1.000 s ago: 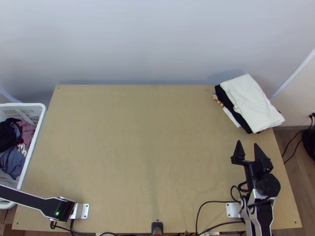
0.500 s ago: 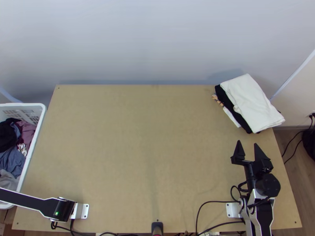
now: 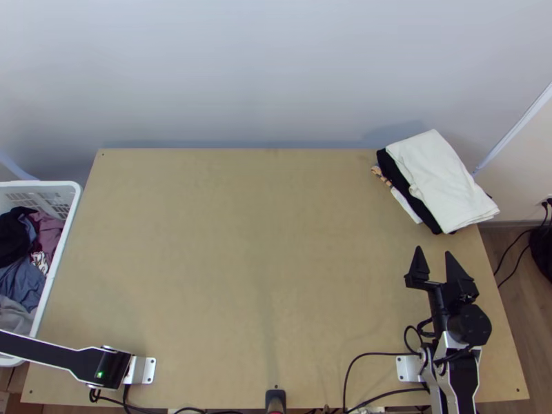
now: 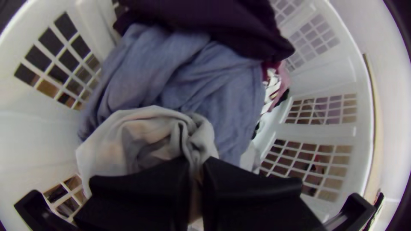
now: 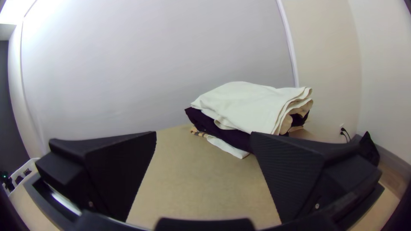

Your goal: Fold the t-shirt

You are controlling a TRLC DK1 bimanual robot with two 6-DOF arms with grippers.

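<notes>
Left arm (image 3: pixel 48 354) swung slightly toward table's near edge (image 3: pixel 207 403), it seems.

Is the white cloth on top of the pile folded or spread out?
Folded: the white cloth lies compactly on the dark cloth, with several layers stacked along one edge.

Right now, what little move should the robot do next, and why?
I'd say gently lift the left end effector out of the basket: its fingers are closed on the grey cloth, which lies bunched beside other clothes, and folding would probably go better on the flat table.
</notes>
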